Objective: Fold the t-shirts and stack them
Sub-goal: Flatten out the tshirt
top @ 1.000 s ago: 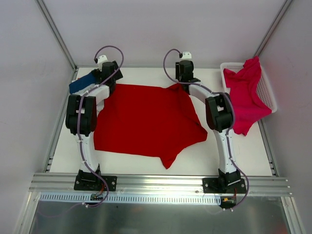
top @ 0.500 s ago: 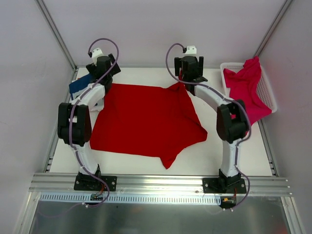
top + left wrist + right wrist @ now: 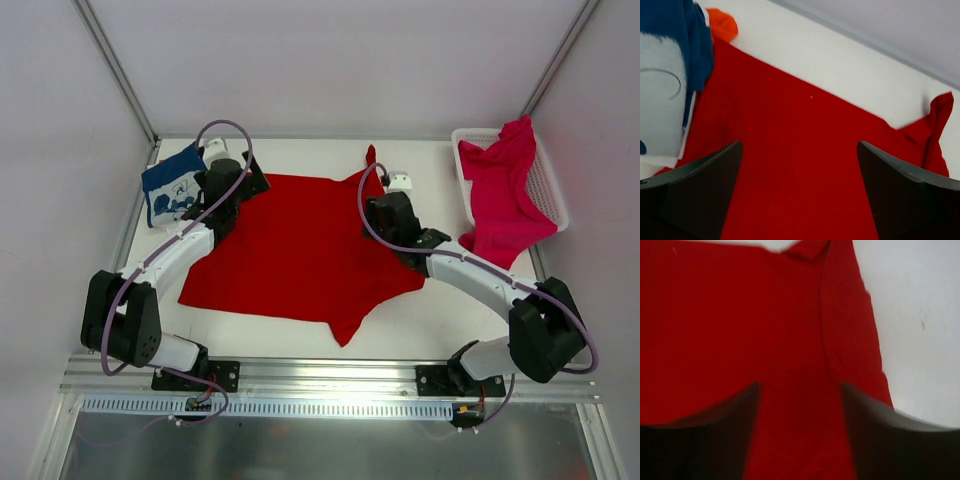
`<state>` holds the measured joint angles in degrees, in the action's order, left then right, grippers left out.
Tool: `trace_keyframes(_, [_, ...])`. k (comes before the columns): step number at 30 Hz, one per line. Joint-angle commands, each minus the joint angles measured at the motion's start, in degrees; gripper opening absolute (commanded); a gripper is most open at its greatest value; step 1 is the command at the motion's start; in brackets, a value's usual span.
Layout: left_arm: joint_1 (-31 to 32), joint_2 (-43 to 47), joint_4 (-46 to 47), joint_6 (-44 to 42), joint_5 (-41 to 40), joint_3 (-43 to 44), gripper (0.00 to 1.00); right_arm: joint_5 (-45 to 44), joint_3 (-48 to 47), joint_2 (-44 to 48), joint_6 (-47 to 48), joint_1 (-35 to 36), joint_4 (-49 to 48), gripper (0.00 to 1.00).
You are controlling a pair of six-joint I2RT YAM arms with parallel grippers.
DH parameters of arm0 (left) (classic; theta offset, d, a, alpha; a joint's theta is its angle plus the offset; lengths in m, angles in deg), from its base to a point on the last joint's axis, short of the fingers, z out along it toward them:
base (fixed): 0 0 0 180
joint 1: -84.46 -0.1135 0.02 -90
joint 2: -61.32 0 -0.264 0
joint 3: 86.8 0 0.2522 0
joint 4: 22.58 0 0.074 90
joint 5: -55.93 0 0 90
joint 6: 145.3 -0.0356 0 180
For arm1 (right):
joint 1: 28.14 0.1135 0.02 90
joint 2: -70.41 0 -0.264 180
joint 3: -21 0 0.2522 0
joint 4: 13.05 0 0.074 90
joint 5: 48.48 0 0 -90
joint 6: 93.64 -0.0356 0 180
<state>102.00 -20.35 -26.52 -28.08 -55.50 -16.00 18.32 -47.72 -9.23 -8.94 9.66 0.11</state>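
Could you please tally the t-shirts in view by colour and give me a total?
Red t-shirt: 1
Magenta-pink t-shirt: 1
Navy t-shirt: 1
Orange t-shirt: 1, only a corner showing
Total: 4

Lighting: bright, even and diffuse, from overhead. Shadows are faint and soft-edged beneath the arms on the white table top (image 3: 420,325). Glare: mild sheen on the brushed aluminium rail (image 3: 330,375).
Overhead view: sharp, colours saturated.
Left wrist view: plain bright red cloth t-shirt (image 3: 805,100) crisp; dark jaws of the left gripper (image 3: 799,146) slightly soft.
Right wrist view: blurred overall; the right gripper (image 3: 800,386) is smeared at its edges, and the fabric shows no texture.
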Motion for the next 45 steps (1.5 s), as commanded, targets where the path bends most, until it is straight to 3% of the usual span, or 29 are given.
trace_keyframes(1, [1.5, 4.1, 0.2, 2.5, 1.2, -2.3, 0.99, 4.5, 4.1, 0.0, -7.6, 0.1, -1.2, 0.51])
trace_keyframes(3, [1.7, 4.6, 0.2, 2.6, 1.9, -3.2, 0.99, 7.3, 5.5, -1.6, -8.8, 0.0, -2.7, 0.28])
trace_keyframes(4, [1.8, 4.5, 0.1, 2.6, 2.2, -3.3, 0.99, 8.0, 5.3, -2.4, -9.0, -0.2, -3.3, 0.01])
trace_keyframes(16, [3.1, 3.7, 0.0, 2.2, 5.3, -5.4, 0.99, 11.2, -0.1, -14.5, -10.6, -1.5, -2.7, 0.01])
trace_keyframes(23, [3.9, 3.1, 0.0, 0.7, 3.9, -5.9, 0.99, 15.2, -4.6, -22.1, -9.5, -6.3, -3.3, 0.01])
trace_keyframes(45, [4.0, 0.9, 0.0, -1.6, 1.4, -7.2, 0.99, 16.8, -5.6, -22.9, -4.7, -18.0, -3.2, 0.00])
